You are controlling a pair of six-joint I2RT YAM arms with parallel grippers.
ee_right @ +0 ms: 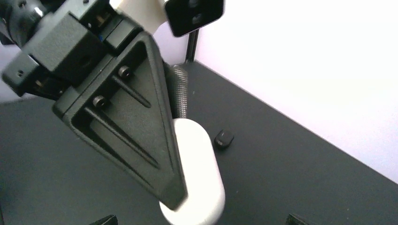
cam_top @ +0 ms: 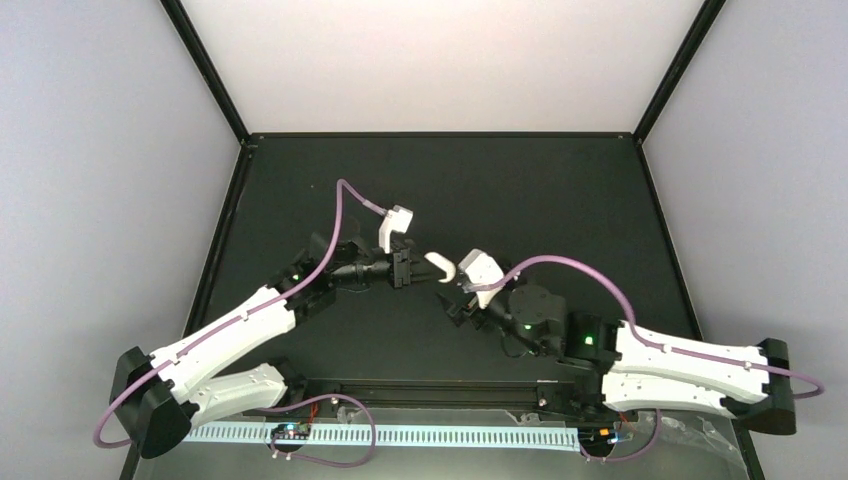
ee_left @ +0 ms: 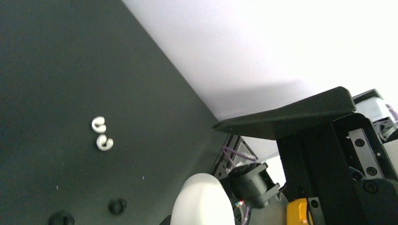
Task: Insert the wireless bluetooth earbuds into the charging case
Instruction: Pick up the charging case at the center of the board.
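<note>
My left gripper (cam_top: 418,263) is shut on a white oval charging case (cam_top: 440,266) and holds it above the black table at mid-scene. In the right wrist view, one black left finger (ee_right: 126,126) presses flat on the case (ee_right: 199,183). My right gripper (ee_right: 201,220) is open, its tips wide apart on either side of the case's near end and not touching it. Two white earbuds (ee_left: 98,124) (ee_left: 104,142) lie side by side on the table in the left wrist view. Nearer the camera lie two black earbuds (ee_left: 117,206) (ee_left: 61,218).
A small black rounded piece (ee_right: 224,139) lies on the table just beyond the held case; I cannot tell whether it is an earbud or a case. The right arm's black gripper body (ee_left: 328,154) fills the right of the left wrist view. White walls enclose the table (cam_top: 560,200).
</note>
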